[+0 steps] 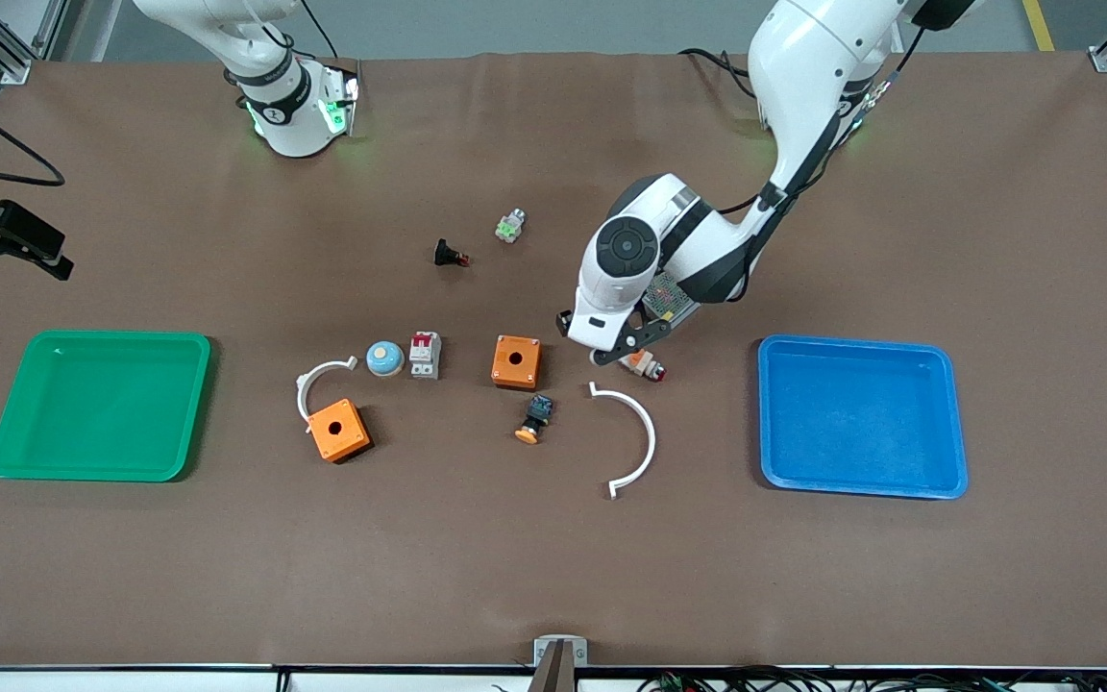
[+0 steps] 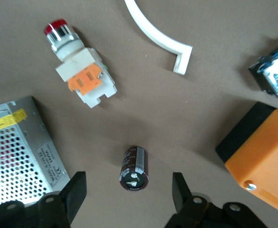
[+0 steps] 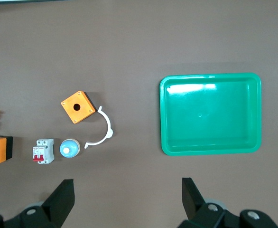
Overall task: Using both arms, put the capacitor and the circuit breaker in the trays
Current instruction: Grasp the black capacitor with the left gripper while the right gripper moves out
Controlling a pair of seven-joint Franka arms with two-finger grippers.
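Observation:
The capacitor (image 2: pixel 134 168), a small dark cylinder with silvery terminals, stands upright on the brown table; in the front view it is hidden under the left hand. My left gripper (image 2: pixel 128 189) (image 1: pixel 611 352) is open and low over it, one finger on each side, not touching. The white-grey circuit breaker (image 1: pixel 425 355) with red levers stands between a blue-white dome (image 1: pixel 384 358) and an orange box (image 1: pixel 516 361); it also shows in the right wrist view (image 3: pixel 42 151). My right gripper (image 3: pixel 128 199) is open and empty, high above the table.
A green tray (image 1: pixel 102 404) lies at the right arm's end, a blue tray (image 1: pixel 861 413) at the left arm's end. Beside the left gripper are a white-orange-red switch part (image 2: pixel 82 76), a silver mesh box (image 2: pixel 15 152) and a white arc (image 1: pixel 651 432). A second orange box (image 1: pixel 339 430) lies nearer the camera.

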